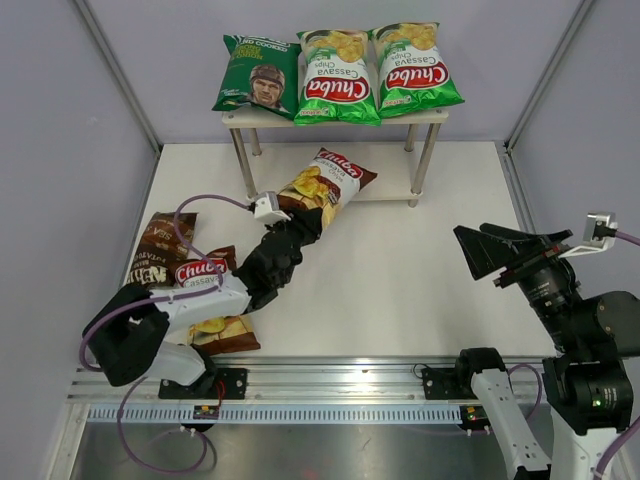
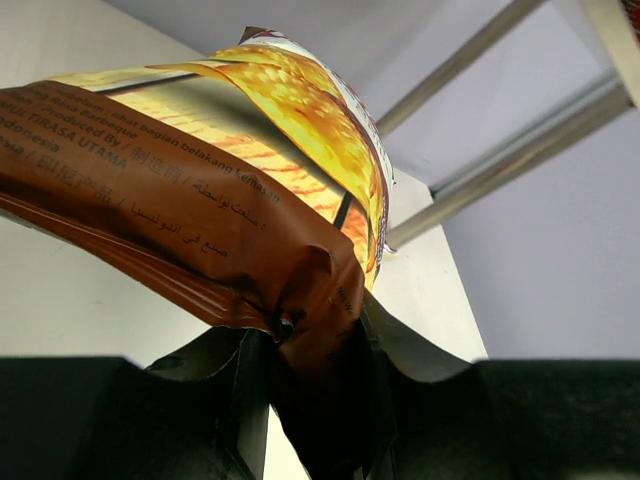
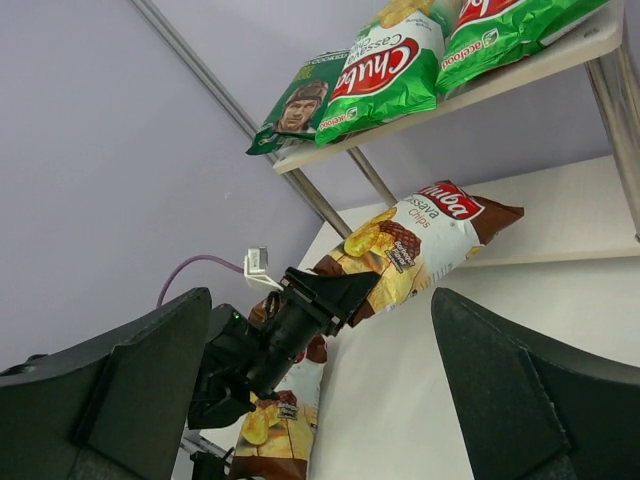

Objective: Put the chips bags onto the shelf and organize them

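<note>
Shelf [image 1: 392, 180] stands at the far edge of the bench [image 1: 420, 300]. Its top board carries three bags in a row, left to right: dark green bag with a man's face [image 1: 258, 75], first bright green Chuba bag [image 1: 338, 80], second bright green Chuba bag [image 1: 415, 68]; the neighbours overlap slightly. Left gripper [image 1: 303, 224] is clamped on the crimped end of a brown-and-white Chuba bag [image 1: 325, 183]. The bag is held tilted, its far end reaching over the middle of the front edge of the lower board; contact with the board cannot be told. Near the bench's left edge lie the dark brown Kettle bag [image 1: 158, 248] and, just beside it, a second brown-and-white Chuba bag [image 1: 203, 273] partly under the left arm. Right gripper [image 1: 475, 252] hangs over the right side of the bench, jaws wide apart, holding nothing.
</note>
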